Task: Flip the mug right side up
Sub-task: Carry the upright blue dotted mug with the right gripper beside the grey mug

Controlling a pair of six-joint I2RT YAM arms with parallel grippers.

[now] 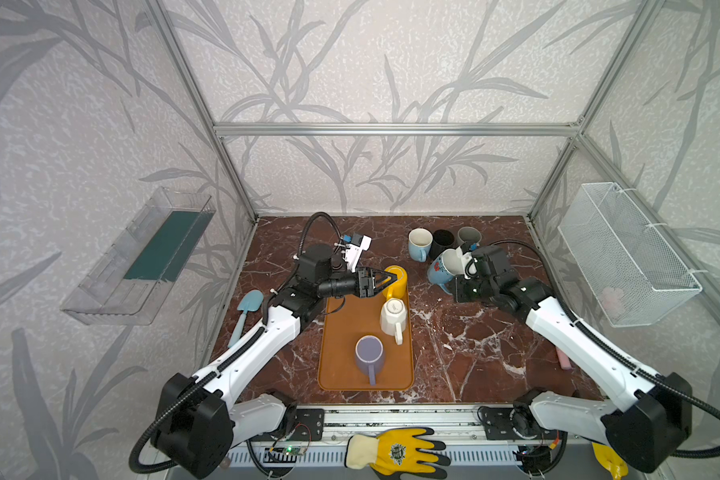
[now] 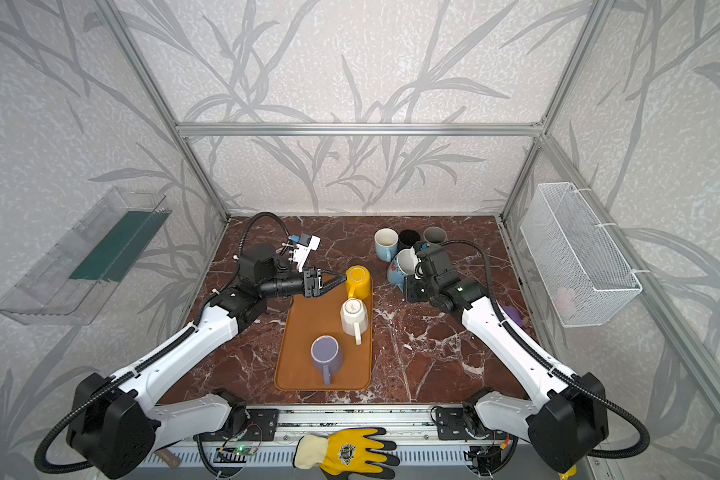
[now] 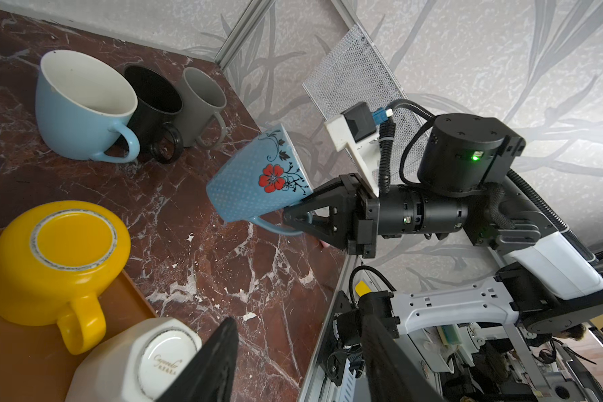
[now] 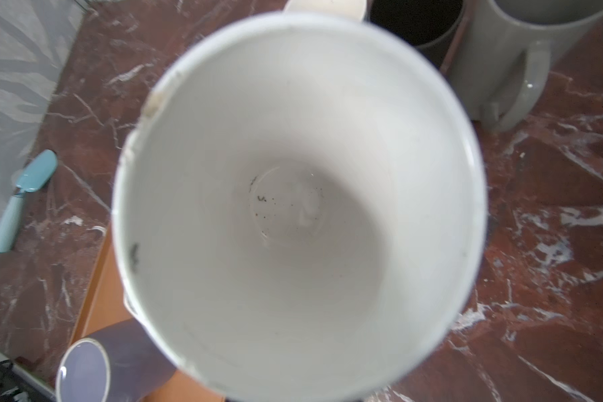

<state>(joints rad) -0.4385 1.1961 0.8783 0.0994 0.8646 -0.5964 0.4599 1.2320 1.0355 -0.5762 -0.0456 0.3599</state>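
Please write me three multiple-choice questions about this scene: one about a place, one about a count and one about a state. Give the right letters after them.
1. Where do the upside-down mugs stand?
A) on the orange tray
B) in a sink
C) in a drawer

2. How many upright mugs stand at the back of the table?
A) two
B) three
C) five

3. What is the state of the floral mug?
A) lying on the tray
B) held tilted by the right gripper
C) upside down on the table

Answers:
1 A: the yellow mug, white mug and purple mug show their bases there.
2 B: the light blue mug, black mug and grey mug.
3 B: the shut jaws clamp its handle.
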